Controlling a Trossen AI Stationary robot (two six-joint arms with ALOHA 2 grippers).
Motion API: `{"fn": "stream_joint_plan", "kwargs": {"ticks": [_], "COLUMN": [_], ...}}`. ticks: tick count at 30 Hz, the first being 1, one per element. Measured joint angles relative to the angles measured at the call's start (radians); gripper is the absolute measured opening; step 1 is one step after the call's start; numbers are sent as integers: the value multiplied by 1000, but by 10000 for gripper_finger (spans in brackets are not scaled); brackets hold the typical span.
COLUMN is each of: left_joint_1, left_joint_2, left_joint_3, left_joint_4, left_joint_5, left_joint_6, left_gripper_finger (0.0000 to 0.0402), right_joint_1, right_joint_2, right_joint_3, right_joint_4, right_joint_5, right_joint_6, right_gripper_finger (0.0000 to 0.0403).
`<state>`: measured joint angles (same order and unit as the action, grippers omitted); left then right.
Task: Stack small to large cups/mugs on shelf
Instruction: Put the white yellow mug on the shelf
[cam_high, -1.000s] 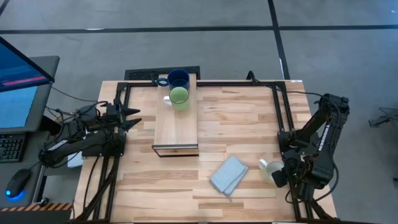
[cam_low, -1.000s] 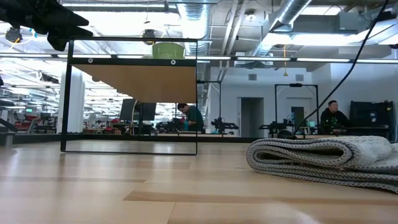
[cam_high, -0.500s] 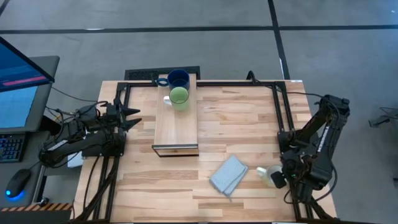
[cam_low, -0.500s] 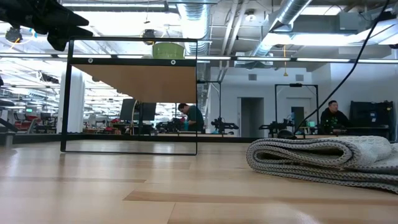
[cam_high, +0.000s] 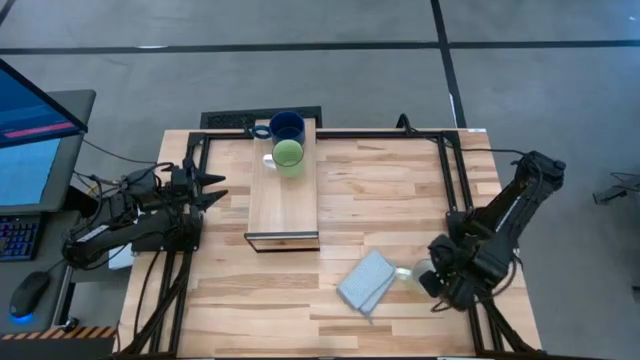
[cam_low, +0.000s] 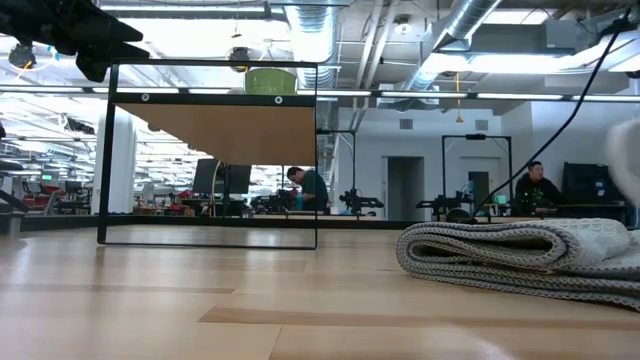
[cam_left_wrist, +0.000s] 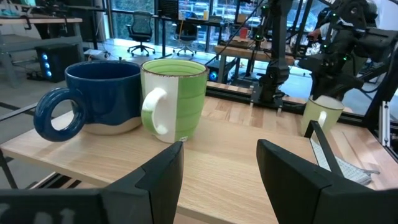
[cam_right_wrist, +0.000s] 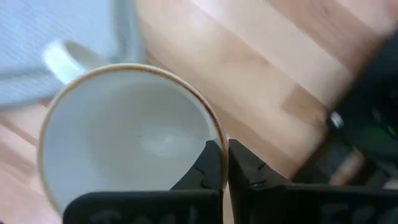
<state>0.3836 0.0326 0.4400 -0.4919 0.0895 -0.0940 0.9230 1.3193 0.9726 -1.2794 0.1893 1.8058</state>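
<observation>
Left arm: folded low at the table's 9 o'clock edge, forearm pointing toward 3 o'clock. Left gripper (cam_high: 212, 187) is level, its fingers (cam_left_wrist: 163, 171) spread apart with nothing between them.

Right arm: reaches from its base at the 3 o'clock edge down toward 5 o'clock, wrist bent downward. Right gripper (cam_high: 430, 279) has its fingers (cam_right_wrist: 214, 163) pinched together over the rim of the white mug (cam_right_wrist: 130, 137).

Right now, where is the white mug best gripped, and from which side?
By its rim wall, from above: the white mug stands upright, mouth open, handle toward the cloth. The right pincer already pinches the rim opposite that handle, one finger inside.
</observation>
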Motion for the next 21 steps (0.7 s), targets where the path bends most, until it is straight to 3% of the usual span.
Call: {"fn": "stream_joint_plan", "kwargs": {"ticks": [10, 21], "left_joint_1": [0, 0], "left_joint_2": [0, 0], "left_joint_3": [0, 0], "left_joint_4": [0, 0], "left_joint_5": [0, 0], "left_joint_6": [0, 0], "left_gripper_finger": [195, 195], "right_joint_1": [-191, -352], "right_joint_2": [-36, -38], "right_joint_3": [7, 169], "right_joint_4": [24, 69], "right_joint_5": [26, 46], "right_joint_6": [-320, -624], "right_gripper_finger": [15, 15]}}
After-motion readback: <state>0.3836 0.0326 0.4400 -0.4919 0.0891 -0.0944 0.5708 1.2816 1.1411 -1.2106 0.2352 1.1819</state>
